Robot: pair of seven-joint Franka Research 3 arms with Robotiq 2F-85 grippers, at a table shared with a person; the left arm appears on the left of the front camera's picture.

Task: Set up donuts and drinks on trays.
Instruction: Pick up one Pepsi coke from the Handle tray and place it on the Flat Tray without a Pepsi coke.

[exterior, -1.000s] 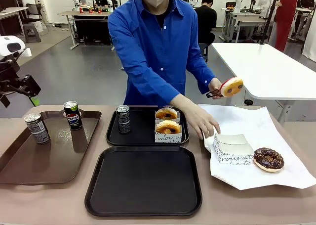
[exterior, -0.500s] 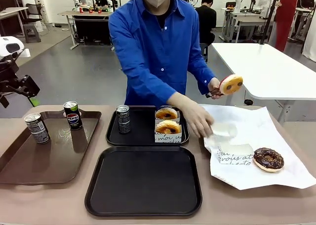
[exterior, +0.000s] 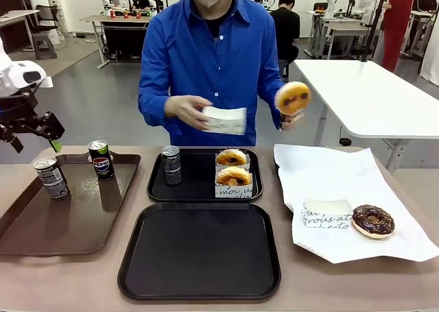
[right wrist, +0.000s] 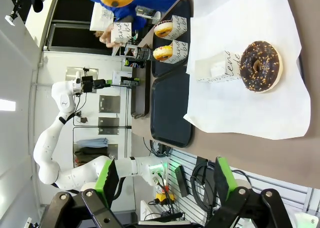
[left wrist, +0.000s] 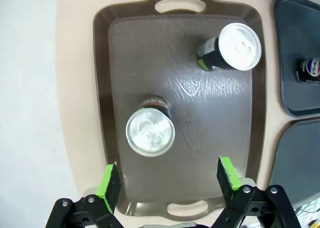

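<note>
The far black tray carries a dark can and two glazed donuts in sleeves. The nearer black tray has nothing on it. Above them the person holds a glazed donut in tongs and a white paper sleeve in the other hand. A chocolate donut lies by a sleeve on the white sheet. My left gripper hangs open over the brown tray's two cans. My right gripper is open, off beyond the chocolate donut.
The longer brown tray sits at the left with two cans near its back. The white paper sheet covers the right side. A white table stands behind the person.
The person's hand lifted a paper sleeve off the white sheet up to chest height and brought the tong-held donut inward. My left arm shifted slightly right.
</note>
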